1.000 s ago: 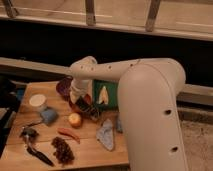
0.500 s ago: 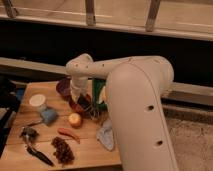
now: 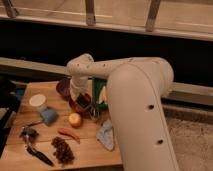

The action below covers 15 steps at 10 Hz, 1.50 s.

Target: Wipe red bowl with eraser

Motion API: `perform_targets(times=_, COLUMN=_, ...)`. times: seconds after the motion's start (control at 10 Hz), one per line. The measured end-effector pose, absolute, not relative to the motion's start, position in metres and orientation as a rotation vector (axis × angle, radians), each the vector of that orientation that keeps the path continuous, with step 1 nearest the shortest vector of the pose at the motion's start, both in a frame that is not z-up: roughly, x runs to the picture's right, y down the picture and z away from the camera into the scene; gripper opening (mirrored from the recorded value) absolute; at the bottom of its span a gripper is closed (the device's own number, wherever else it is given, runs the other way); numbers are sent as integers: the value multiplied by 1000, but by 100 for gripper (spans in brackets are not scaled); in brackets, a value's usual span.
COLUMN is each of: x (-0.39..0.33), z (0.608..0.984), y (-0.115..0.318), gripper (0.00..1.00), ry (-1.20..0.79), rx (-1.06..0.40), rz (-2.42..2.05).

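White arm (image 3: 135,95) reaching down over wooden table (image 3: 85,142). Red bowl (image 3: 79,103) sitting just right of purple bowl (image 3: 63,87). Gripper (image 3: 82,101) hovering by red bowl, clamped shut. Advice: keeping eraser flat, pressing lightly, avoiding bowl sliding.

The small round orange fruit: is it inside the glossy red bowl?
No, the orange fruit lies on the wooden table, beside the red bowl.

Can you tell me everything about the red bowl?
The red bowl is small, round and glossy, standing upright on the wooden table. The arm covers most of it; only its near rim shows. The gripper hovers by it, shut. A purple bowl sits just behind.
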State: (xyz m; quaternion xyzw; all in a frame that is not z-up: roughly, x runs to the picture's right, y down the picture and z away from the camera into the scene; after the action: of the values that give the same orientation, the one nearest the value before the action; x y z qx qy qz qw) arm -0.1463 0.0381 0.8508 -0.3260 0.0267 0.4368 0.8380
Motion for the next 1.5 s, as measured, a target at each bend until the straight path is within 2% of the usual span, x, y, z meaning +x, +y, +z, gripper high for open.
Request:
perform_targets(times=0.6, x=-171, z=839, y=55, gripper=0, ry=-42, rx=-782, rz=881)
perform_targets(times=1.1, x=-130, z=836, y=57, gripper=0, ry=118, rx=-774, rz=878)
perform_targets(times=1.5, x=-134, z=848, y=41, gripper=0, ry=134, rx=-742, rz=901)
